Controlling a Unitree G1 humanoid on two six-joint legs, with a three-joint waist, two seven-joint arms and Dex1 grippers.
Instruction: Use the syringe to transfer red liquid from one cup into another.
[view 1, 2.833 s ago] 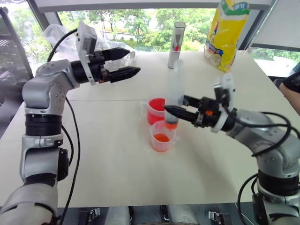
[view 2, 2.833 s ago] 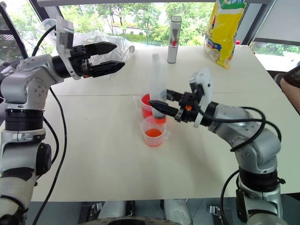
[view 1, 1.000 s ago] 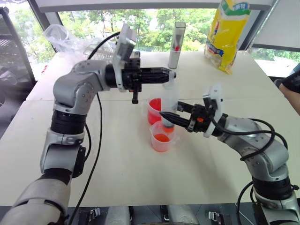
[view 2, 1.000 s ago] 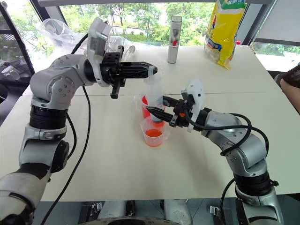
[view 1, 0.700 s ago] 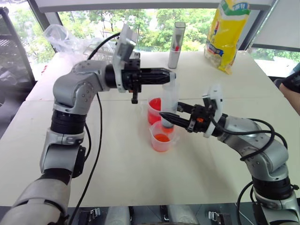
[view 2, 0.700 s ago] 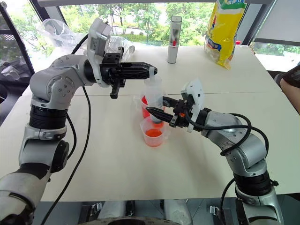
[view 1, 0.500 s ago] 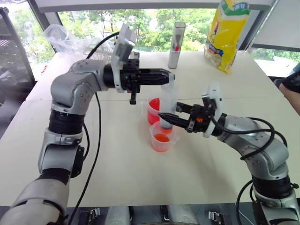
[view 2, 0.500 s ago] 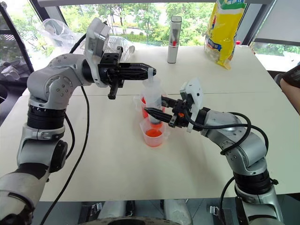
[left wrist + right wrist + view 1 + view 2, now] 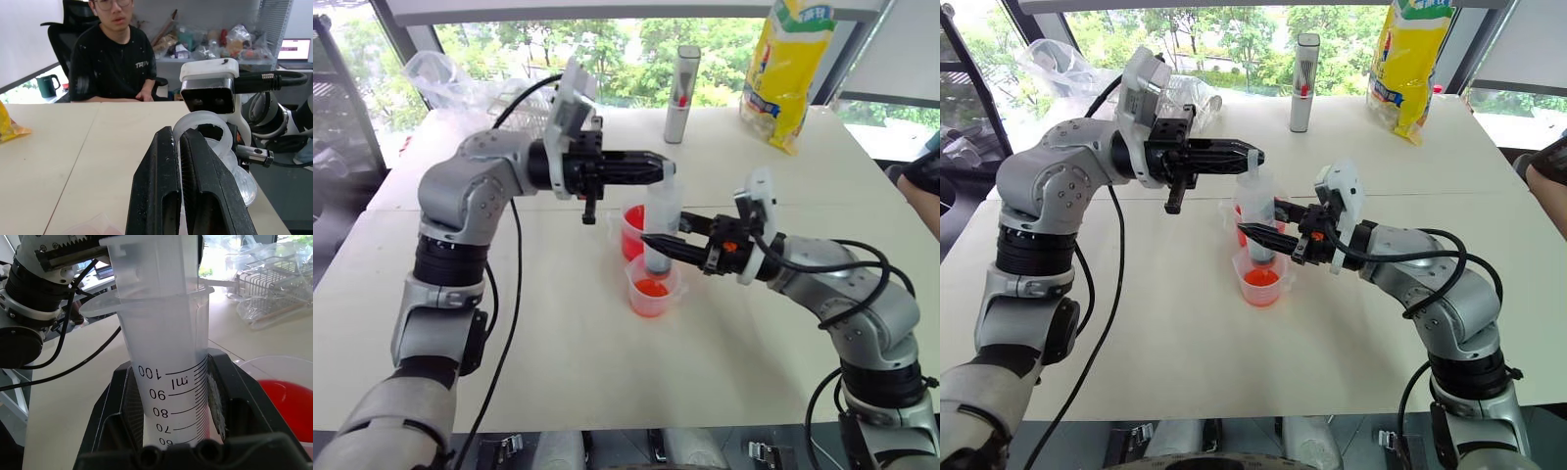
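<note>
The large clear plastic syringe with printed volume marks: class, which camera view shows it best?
The right wrist view: the syringe stands close up between the right gripper's fingers, its scale readable. The eye views show it whole but small, upright over the smaller clear cup. The left wrist view shows its top behind the shut left gripper.

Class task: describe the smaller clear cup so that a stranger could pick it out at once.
Start at the white table. Near its middle two clear cups hold red liquid. The smaller cup is the nearer, shorter one, right under the upright syringe; the larger cup stands behind it.
</note>
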